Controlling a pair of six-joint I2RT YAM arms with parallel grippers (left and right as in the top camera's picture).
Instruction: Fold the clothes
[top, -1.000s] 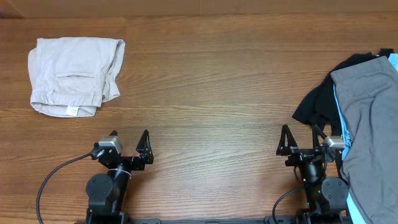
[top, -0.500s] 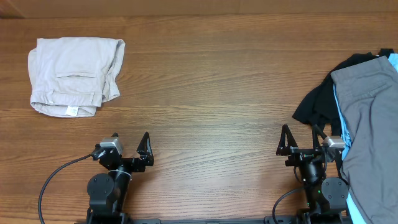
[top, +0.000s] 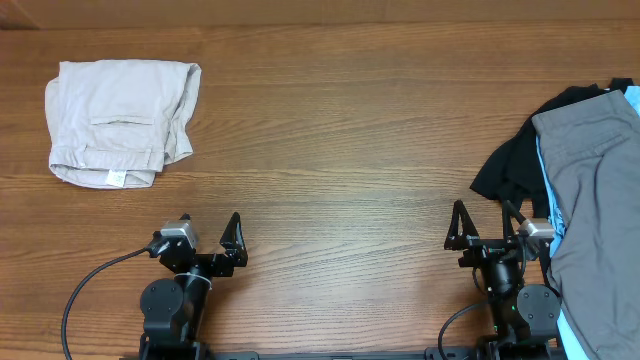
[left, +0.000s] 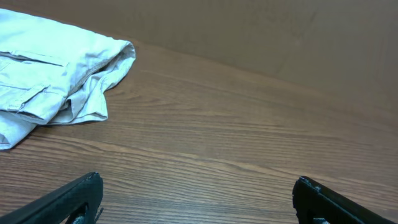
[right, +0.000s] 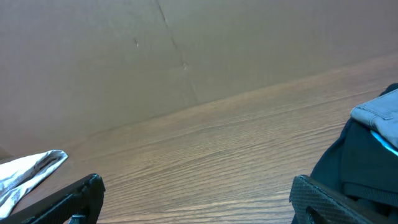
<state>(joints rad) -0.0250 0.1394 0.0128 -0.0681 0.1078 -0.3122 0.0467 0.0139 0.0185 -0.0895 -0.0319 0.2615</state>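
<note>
The beige shorts (top: 120, 122) lie folded in a compact square at the far left of the table, waistband and small white tag toward the front. They also show in the left wrist view (left: 56, 81) at the upper left, and their edge shows in the right wrist view (right: 31, 171). My left gripper (top: 208, 226) is open and empty near the front edge, well in front and to the right of the shorts; its fingers show in its wrist view (left: 198, 190). My right gripper (top: 483, 222) is open and empty at the front right (right: 198, 190).
A grey garment (top: 590, 200) over a black garment (top: 505, 170) and a light blue piece lie piled at the right edge, just right of my right gripper. The black cloth shows in the right wrist view (right: 354, 162). The wooden table (top: 330, 130) spans the view.
</note>
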